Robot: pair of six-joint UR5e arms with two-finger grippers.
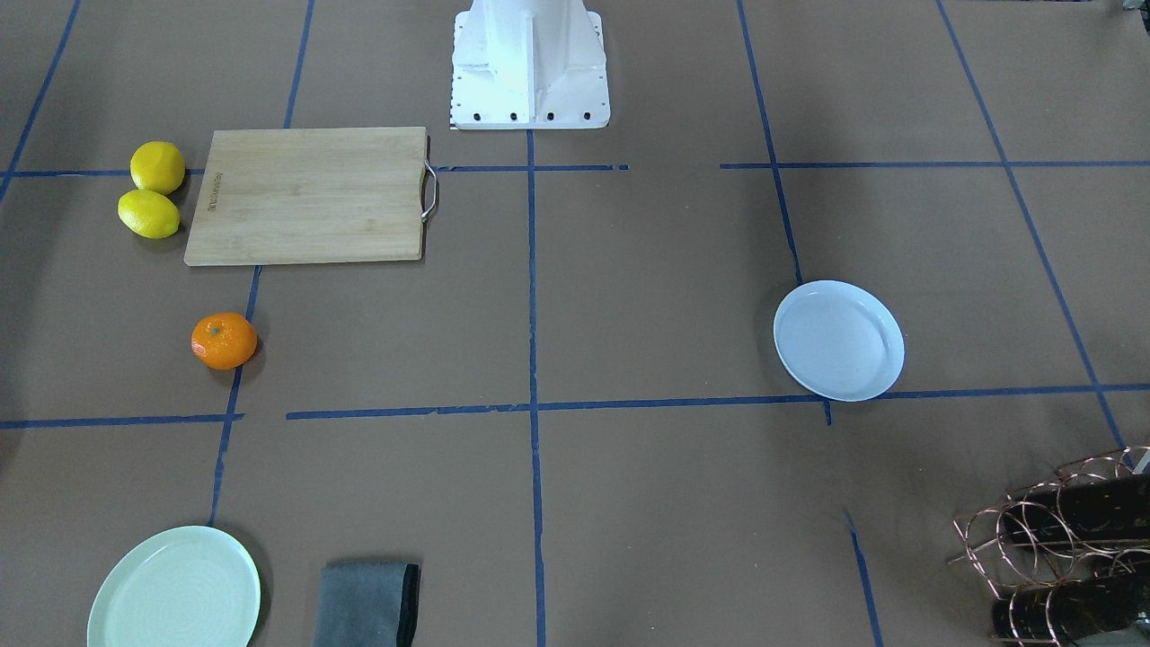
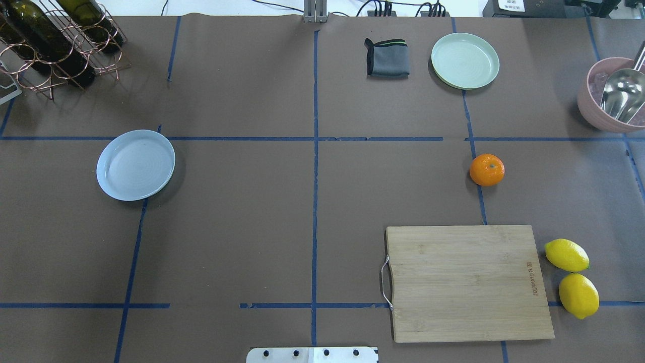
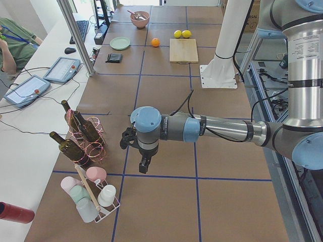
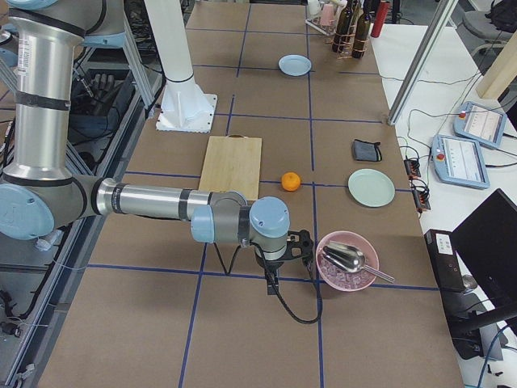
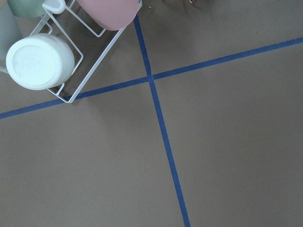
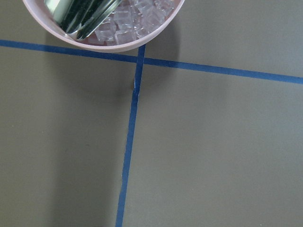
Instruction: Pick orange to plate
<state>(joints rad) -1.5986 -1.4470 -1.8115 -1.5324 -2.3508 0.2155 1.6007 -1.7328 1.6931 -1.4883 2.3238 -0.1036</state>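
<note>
Orange [image 2: 487,170] and plate [image 2: 135,165] set well apart on the tabletop.
The orange, bright, round and green-dimpled, is seen toward the right edge, between a cutting board [image 2: 466,282] and a mint plate [image 2: 464,60]; the pale blue plate is toward the left edge. The finger state of the left gripper [image 3: 144,165] and right gripper [image 4: 270,279] is open.

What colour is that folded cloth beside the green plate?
Grey cloth, dark edge with a green stripe; clearest in the overhead view.
</note>
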